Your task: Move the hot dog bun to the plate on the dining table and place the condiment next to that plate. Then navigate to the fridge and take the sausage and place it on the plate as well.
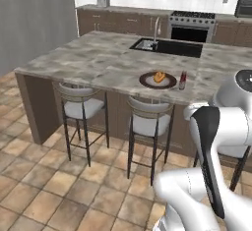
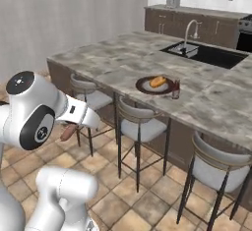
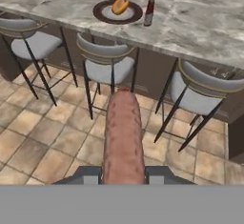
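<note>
Sausage [image 3: 124, 137] clamped between pincer [image 3: 123, 174] fingers; juts forward

Arm folded low, fingers [image 3: 90, 174] clamped on the sausage.

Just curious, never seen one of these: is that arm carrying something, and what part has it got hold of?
Yes, the gripper holds the sausage by one end; the rest sticks out ahead.
</note>
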Tool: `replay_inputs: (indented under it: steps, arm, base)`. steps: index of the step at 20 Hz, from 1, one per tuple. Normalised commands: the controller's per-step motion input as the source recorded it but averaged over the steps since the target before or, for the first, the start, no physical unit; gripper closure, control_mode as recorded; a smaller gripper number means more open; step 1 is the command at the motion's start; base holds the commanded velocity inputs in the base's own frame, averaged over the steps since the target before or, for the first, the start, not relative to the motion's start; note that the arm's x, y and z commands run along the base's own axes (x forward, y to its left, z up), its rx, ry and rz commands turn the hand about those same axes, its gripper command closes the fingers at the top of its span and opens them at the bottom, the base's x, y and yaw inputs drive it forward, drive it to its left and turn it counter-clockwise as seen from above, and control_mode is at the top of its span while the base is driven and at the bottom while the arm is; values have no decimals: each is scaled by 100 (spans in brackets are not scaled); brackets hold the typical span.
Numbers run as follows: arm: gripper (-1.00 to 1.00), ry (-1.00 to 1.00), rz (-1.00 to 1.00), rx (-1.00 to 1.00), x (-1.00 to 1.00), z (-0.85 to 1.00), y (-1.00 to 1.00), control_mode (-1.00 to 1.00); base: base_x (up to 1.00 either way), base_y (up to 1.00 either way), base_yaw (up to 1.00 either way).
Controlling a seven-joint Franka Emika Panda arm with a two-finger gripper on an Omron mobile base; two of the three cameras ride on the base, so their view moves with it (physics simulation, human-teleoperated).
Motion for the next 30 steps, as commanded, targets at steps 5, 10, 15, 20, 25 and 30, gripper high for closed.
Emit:
replay_inputs:
  steps: [5, 10, 15, 20, 25, 30]
  arm:
    - [100, 0, 0, 0, 0, 0, 0, 100]
    - [100, 0, 0, 0, 0, 0, 0, 100]
    - [100, 0, 0, 0, 0, 0, 0, 100]
    - [100, 0, 0, 0, 0, 0, 0, 100]
    - [100, 0, 0, 0, 0, 0, 0, 100]
    - [100, 0, 0, 0, 0, 0, 0, 100]
  base:
    - [73, 77, -46]
    - [74, 68, -46]
    - [77, 43, -41]
    - [82, 24, -38]
    - [85, 33, -29]
    - [83, 40, -17]
